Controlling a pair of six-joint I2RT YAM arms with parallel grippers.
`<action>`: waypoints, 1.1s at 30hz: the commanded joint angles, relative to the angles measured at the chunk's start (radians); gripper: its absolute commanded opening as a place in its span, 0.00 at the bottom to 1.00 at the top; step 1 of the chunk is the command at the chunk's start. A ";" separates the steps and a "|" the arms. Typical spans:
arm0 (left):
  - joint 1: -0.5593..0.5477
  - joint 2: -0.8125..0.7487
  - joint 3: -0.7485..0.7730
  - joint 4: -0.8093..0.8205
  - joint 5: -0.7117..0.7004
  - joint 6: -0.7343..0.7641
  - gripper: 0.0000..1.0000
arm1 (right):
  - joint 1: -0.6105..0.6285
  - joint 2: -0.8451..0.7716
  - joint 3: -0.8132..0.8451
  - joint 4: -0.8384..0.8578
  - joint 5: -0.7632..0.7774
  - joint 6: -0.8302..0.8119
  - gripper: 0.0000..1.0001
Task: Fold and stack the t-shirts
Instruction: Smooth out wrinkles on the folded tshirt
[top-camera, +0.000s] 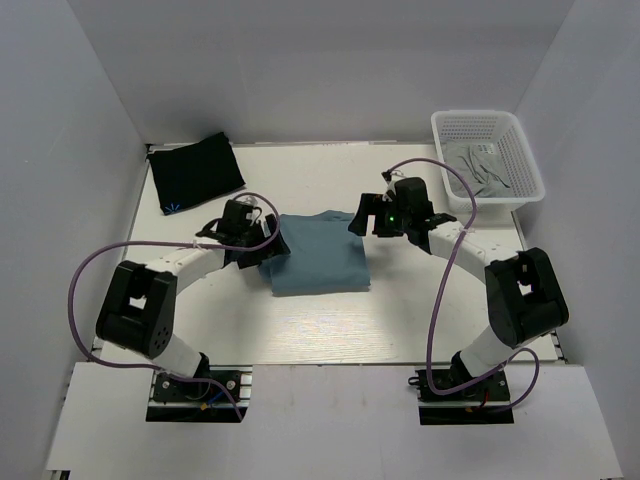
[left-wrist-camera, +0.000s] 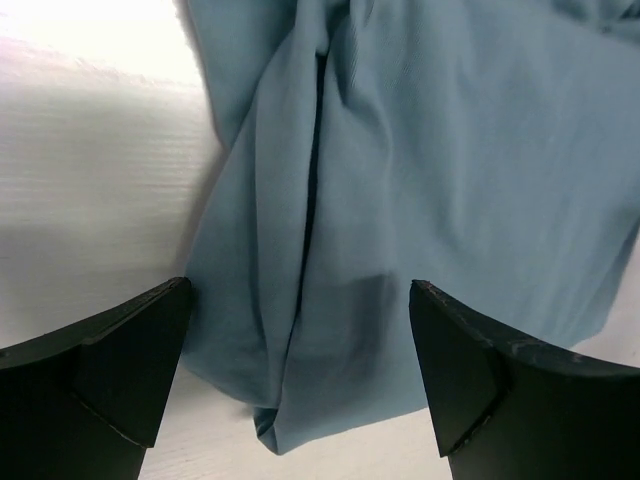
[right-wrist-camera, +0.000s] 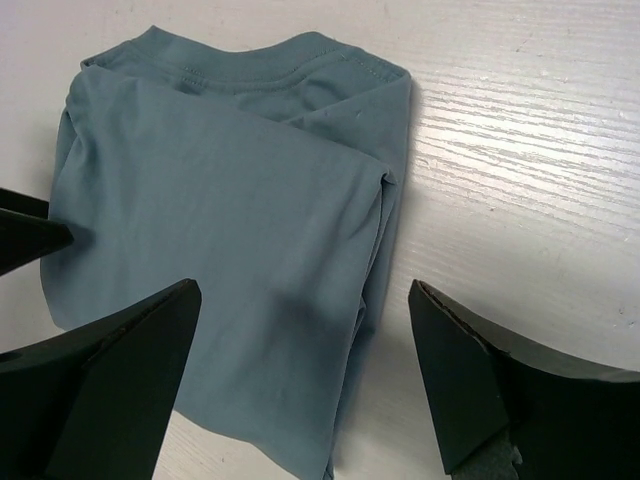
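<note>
Teal-blue t-shirt (top-camera: 320, 252) lies folded; black t-shirt (top-camera: 195, 170) bears a light-blue mark (top-camera: 172, 209).

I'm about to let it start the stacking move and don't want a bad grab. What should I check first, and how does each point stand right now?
1. The left gripper is open: ok, its jaws stand wide over one edge of the teal t-shirt.
2. The right gripper is open: ok, nothing is held.
3. The teal t-shirt is folded: ok, a compact rectangle, though the left wrist view shows a loose crease.
4. The black t-shirt is ready as a base: ok, folded at the far left with nothing on it.
5. The shirts are stacked: not ok, they lie apart.
6. The fingers are touching the cloth: cannot tell.
</note>
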 joint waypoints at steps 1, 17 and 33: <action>-0.023 0.031 0.012 -0.027 0.062 0.042 1.00 | 0.000 -0.027 0.000 0.003 -0.001 0.007 0.90; -0.073 -0.008 0.113 -0.185 0.010 0.032 0.05 | -0.006 -0.010 0.009 0.002 0.002 0.011 0.90; -0.059 -0.004 -0.213 0.407 0.395 -0.042 0.00 | -0.008 -0.009 -0.009 0.032 -0.027 0.016 0.90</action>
